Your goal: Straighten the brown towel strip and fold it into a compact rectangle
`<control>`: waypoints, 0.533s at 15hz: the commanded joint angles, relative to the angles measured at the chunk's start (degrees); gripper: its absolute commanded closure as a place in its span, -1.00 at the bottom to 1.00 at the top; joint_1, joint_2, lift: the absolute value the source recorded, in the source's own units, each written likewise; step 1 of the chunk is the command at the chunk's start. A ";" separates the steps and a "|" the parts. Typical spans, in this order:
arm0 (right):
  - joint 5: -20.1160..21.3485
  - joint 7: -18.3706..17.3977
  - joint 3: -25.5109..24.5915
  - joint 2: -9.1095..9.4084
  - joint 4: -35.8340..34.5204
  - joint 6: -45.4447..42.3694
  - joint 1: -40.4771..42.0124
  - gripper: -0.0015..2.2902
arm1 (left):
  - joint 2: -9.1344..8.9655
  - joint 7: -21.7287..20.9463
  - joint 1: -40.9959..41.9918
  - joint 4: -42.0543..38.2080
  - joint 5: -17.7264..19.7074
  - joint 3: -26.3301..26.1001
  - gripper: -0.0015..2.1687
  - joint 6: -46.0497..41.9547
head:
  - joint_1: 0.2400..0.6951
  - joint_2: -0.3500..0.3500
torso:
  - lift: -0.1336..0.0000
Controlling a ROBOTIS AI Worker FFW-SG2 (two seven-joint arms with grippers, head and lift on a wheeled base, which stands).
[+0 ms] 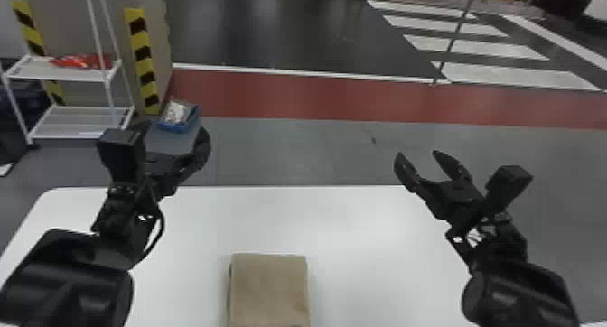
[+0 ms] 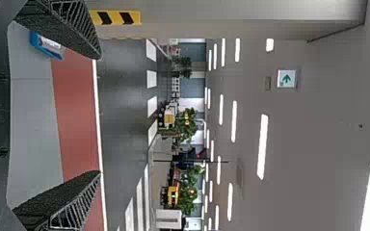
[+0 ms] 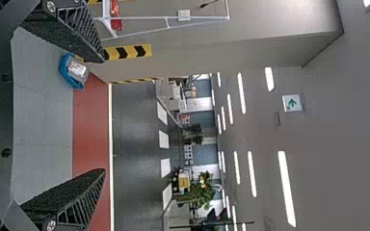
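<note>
Towel (image 1: 270, 285), folded into a compact rectangle, lies flat on the white table (image 1: 361, 231), between the two arms and at the near edge of the head view. Left gripper (image 1: 174, 131) is raised ahead and to the left of it, fingers spread wide apart, and right gripper (image 1: 417, 155) is raised ahead and to the right, its fingers parted too. Beyond the table, a blue bin (image 1: 174, 126) sits on the floor near a white rack (image 1: 36, 70).
</note>
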 commanded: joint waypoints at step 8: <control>0.87 -10.45 15.44 0.05 0.87 17.31 -4.25 -0.90 | 1.31 0.65 1.33 0.27 -0.25 0.12 -0.97 2.49 | 0.72 -0.32 | 1.00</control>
